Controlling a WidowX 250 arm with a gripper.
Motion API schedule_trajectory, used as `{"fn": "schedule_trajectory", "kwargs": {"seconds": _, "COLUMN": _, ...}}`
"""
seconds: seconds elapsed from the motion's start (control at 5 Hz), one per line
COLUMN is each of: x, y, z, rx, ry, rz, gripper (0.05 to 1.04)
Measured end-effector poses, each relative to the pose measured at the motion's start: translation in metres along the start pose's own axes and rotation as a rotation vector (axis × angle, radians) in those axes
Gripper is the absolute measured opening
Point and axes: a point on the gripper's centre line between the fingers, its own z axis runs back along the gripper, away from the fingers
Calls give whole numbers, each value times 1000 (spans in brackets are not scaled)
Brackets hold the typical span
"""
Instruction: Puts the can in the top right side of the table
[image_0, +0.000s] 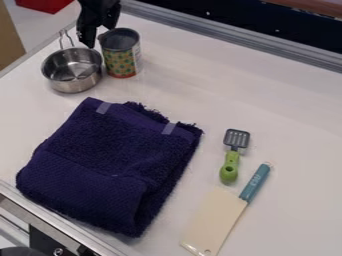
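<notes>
camera view: we see the can upright on the surface in the upper left of the frame, just beside the metal pot. the end effector hangs at the can's upper left, and we cannot tell whether it is clenched, released or grasping the can. below them we see the folded dark towel; right of it lie the green-handled spatula and, lower, the teal-handled cleaver.
</notes>
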Motion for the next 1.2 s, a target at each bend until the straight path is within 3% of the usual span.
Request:
{"fn": "schedule_trajectory", "kwargs": {"seconds": 0.6, "x": -22, "y": 1, "z": 4, "rx": 34, "ry": 67, "rz": 2, "gripper": 999}}
{"fn": "schedule_trajectory", "kwargs": {"seconds": 0.8, "x": -36, "y": 2, "z": 9, "rx": 79, "ry": 87, "rz": 9, "gripper": 999}}
{"fn": "schedule_trajectory", "kwargs": {"seconds": 1.0, "x": -52, "y": -1, "z": 16, "rx": 112, "ry": 152, "rz": 41, "gripper": 999}}
{"fn": "schedule_trajectory", "kwargs": {"seconds": 1.2, "x": -63, "y": -4, "z": 26, "rx": 132, "ry": 178, "rz": 56, "gripper": 999}}
